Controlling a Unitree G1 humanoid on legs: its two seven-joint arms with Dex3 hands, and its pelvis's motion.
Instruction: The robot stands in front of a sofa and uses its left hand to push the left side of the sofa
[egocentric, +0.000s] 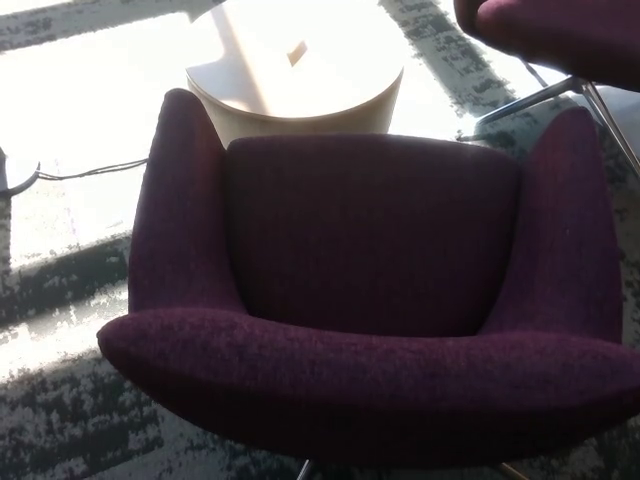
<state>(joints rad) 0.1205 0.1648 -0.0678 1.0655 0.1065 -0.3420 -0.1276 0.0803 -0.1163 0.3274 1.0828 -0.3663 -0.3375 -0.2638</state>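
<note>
1. Head view, the sofa: a dark purple upholstered sofa (370, 300), single-seat and shaped like an armchair, fills most of the frame. Its rounded back edge lies nearest the camera along the bottom, and its two arms rise toward the top of the picture. The left arm of the sofa (180, 210) curves up at picture left, free of anything resting on it.

2. Head view, the surroundings: beyond the seat stands a round pale table (300, 85), just behind the sofa's front edge and washed out by strong sunlight. A thin dark cable (90, 170) runs across the bright floor at left. A second purple chair (560, 35) with metal legs shows at the upper right corner. The floor is a mottled grey-and-white carpet (60, 420).

3. Head view, the robot: neither the left hand nor the right hand shows anywhere in the frame, so their state cannot be told.

4. Step in hand, as I judge it: the push has not begun; nothing is touching the sofa's left side.

5. What the next move calls for, as I judge it: bringing the left hand in from picture left to meet the outer face of the left arm, then pressing steadily sideways, keeping clear of the cable on the floor.
</note>
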